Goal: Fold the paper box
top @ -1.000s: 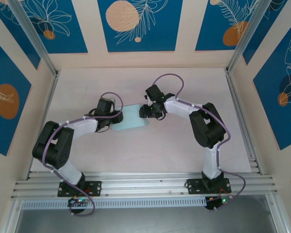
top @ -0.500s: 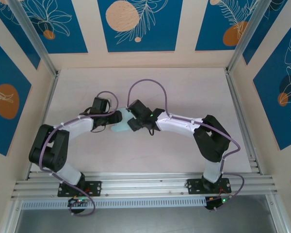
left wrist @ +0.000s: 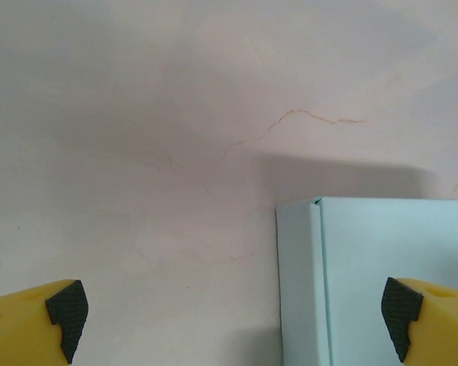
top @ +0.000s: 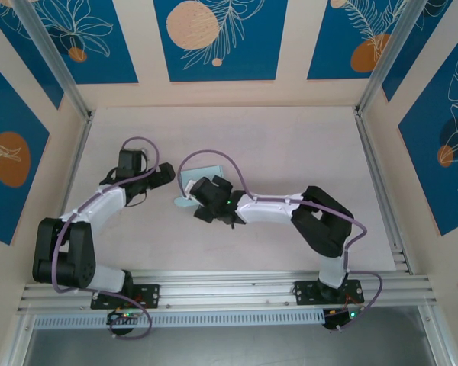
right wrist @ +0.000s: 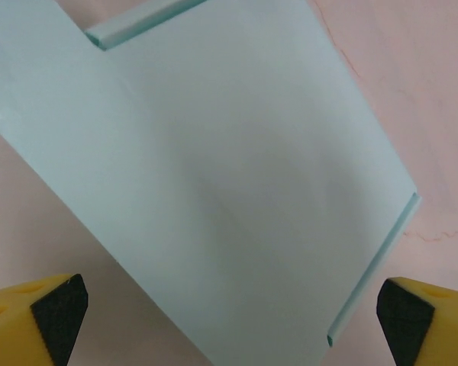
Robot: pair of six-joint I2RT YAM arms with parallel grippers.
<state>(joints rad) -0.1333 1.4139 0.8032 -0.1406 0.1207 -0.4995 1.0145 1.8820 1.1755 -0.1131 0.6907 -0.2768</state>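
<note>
Gaping wide, the right hand (right wrist: 229, 311) hangs over the paper box (right wrist: 214, 175), the left hand (left wrist: 233, 316) alongside, likewise.

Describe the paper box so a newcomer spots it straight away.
Start from the pale pink table inside the blue-panelled enclosure. Left of its centre, partly under the right tool, lies the paper box. It is the only light-blue card there.
</note>
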